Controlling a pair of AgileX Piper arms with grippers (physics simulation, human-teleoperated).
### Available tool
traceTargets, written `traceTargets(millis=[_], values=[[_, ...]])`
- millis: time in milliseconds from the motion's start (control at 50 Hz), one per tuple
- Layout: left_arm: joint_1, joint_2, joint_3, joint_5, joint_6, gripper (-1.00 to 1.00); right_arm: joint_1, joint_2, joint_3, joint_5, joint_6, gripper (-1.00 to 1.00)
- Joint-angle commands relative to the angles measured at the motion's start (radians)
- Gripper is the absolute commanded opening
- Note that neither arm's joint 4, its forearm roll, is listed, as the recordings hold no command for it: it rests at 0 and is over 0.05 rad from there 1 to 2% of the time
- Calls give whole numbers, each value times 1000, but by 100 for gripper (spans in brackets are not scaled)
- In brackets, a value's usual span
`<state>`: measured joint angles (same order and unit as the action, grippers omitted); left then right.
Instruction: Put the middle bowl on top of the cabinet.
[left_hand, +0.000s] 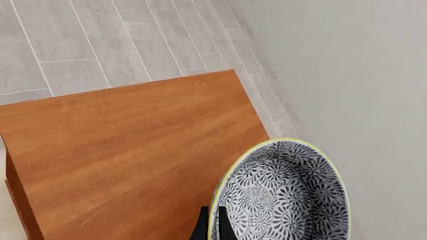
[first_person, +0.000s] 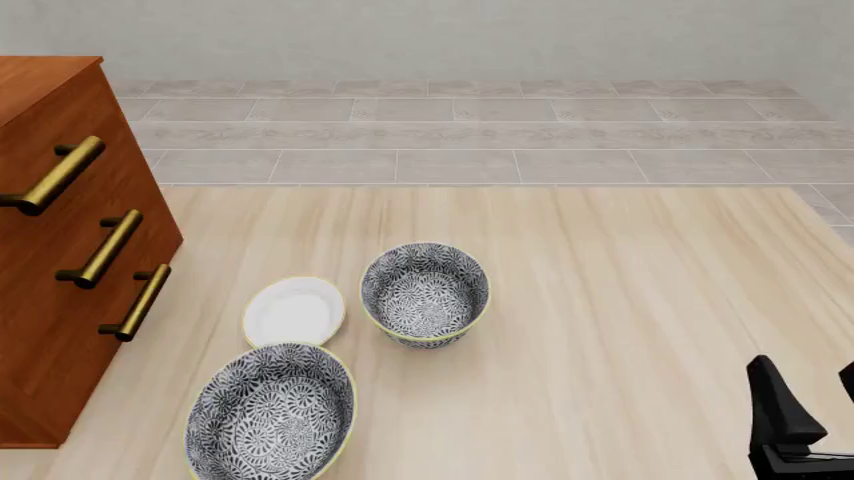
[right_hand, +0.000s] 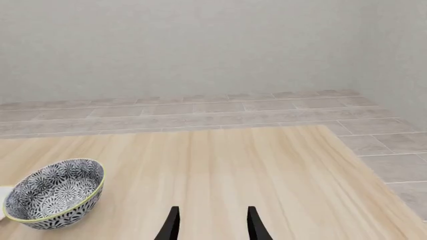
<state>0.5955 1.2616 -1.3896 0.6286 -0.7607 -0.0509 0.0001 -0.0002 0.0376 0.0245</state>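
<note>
Bowl (left_hand: 280, 195) rim pinched between left fingers (left_hand: 201, 227), cabinet (left_hand: 127, 145) top beyond them; right fingers (right_hand: 172, 225) spread, empty, deeper bowl (right_hand: 53, 192) ahead-left.

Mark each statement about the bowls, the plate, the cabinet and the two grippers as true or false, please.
1. The left gripper grips the wide grey-and-white floral bowl with the pale yellow rim at its rim. True.
2. This wide floral bowl rests on the tall reddish-brown wooden cabinet. False: the gripper holds it, and the visible cabinet top carries nothing.
3. The right gripper is open and holds nothing. True.
4. The small plain white plate lies inside the deeper floral bowl. False: it lies on the table beside that bowl.
5. The cabinet front shows two brass bar handles. False: it shows three.
</note>
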Motion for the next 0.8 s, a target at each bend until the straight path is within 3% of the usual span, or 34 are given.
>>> traceTargets(millis=[20,800], values=[[25,13,-17,7,37,-100,-2,0,0,0,2,100],[38,68,42,-47,26,-100,-7,0,0,-2,-3,100]])
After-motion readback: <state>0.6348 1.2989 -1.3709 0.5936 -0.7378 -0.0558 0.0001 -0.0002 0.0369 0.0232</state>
